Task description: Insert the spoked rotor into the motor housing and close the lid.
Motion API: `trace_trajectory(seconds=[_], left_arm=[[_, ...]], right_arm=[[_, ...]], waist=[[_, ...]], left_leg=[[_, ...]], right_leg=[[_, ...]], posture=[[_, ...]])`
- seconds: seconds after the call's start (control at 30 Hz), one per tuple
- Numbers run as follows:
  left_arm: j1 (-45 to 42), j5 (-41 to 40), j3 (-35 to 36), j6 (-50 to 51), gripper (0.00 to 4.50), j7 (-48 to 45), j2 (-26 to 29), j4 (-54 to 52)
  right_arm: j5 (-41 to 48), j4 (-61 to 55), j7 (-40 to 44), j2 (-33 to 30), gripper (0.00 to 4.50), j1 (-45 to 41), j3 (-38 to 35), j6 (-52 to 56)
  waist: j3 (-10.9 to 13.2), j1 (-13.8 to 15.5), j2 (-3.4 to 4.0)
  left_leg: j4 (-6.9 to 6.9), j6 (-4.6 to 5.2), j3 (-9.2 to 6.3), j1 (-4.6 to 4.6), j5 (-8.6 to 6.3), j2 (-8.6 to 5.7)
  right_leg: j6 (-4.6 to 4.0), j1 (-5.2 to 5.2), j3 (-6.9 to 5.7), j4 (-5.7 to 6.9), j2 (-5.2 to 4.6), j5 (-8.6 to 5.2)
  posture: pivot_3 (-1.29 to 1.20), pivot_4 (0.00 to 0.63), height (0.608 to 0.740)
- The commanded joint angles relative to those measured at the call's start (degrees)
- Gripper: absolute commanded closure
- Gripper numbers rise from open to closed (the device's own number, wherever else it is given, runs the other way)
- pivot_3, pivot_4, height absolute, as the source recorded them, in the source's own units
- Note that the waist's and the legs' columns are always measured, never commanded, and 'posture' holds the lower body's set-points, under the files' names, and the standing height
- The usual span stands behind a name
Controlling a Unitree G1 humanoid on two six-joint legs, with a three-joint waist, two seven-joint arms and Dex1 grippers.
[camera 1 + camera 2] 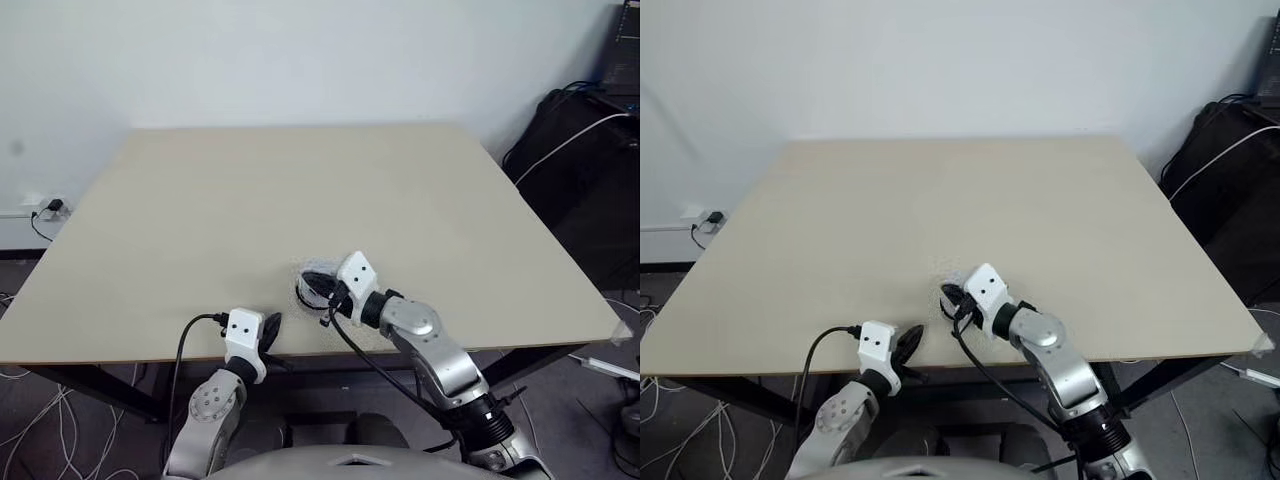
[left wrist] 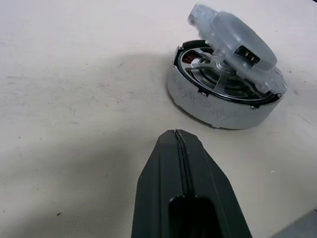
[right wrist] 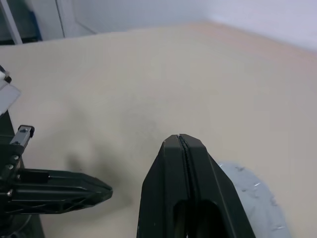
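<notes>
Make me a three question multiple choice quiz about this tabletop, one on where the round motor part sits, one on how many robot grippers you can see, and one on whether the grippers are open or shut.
1. Where does the round motor part sit?
A. Near the front edge of the table, at the right gripper
B. At the far back corner
C. On the floor

2. How many grippers are in view?
A. One
B. Two
C. Three

3. How do the fingers of the left gripper and the right gripper stand?
A. Both wide open
B. Left open, right shut
C. Both shut

Answers: 1 A, the head views show it by the near edge under the right gripper. 2 B, one on each arm. 3 C, each wrist view shows its fingers pressed together with nothing between them.
</notes>
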Motion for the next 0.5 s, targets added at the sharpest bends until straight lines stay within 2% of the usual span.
trace_trajectory(seconds=[0.03,0.07,0.43,0.47,0.5], left_arm=[[-0.6,0.2,0.0,-0.9,4.50,0.2,0.0,-2.2],[-0.7,0.2,0.0,-0.9,4.50,0.2,0.0,-2.2],[-0.4,0.2,0.3,-0.9,4.50,0.3,0.1,-2.4],[-0.4,0.1,0.3,-0.9,4.50,0.3,0.1,-2.5],[-0.4,0.1,0.4,-0.9,4.50,0.3,0.1,-2.5]], right_arm=[[2.1,1.0,-0.3,0.8,4.09,-1.8,-3.7,0.4],[1.5,2.6,-0.9,0.8,3.92,-2.3,-4.1,0.8],[1.8,11.7,-0.8,2.5,0.21,-5.6,-4.7,4.9],[2.1,11.9,-0.7,2.8,0.02,-5.7,-4.9,5.2],[2.5,12.2,-0.7,3.1,0.02,-6.0,-5.2,5.8]], waist=[[0.0,0.0,0.00],[0.0,0.0,0.00],[0.0,0.0,0.04],[0.0,0.0,0.05],[0.0,0.0,0.05]], left_leg=[[0.01,0.00,0.00,0.01,0.00,0.00],[0.02,0.00,0.00,0.02,0.00,0.00],[0.01,0.05,0.03,0.05,0.03,-0.01],[0.01,0.05,0.03,0.06,0.03,-0.02],[0.01,0.05,0.03,0.05,0.03,-0.03]], right_leg=[[0.01,0.00,0.00,0.00,0.00,0.01],[0.01,0.01,0.01,0.01,0.00,0.01],[-0.29,0.02,0.04,0.03,0.01,0.16],[-0.29,0.02,0.04,0.03,0.03,0.16],[-0.28,0.02,0.04,0.03,0.02,0.16]], posture=[[0.00,0.000,0.740],[0.00,0.000,0.740],[0.00,0.000,0.740],[0.00,0.000,0.740],[0.00,0.000,0.740]])
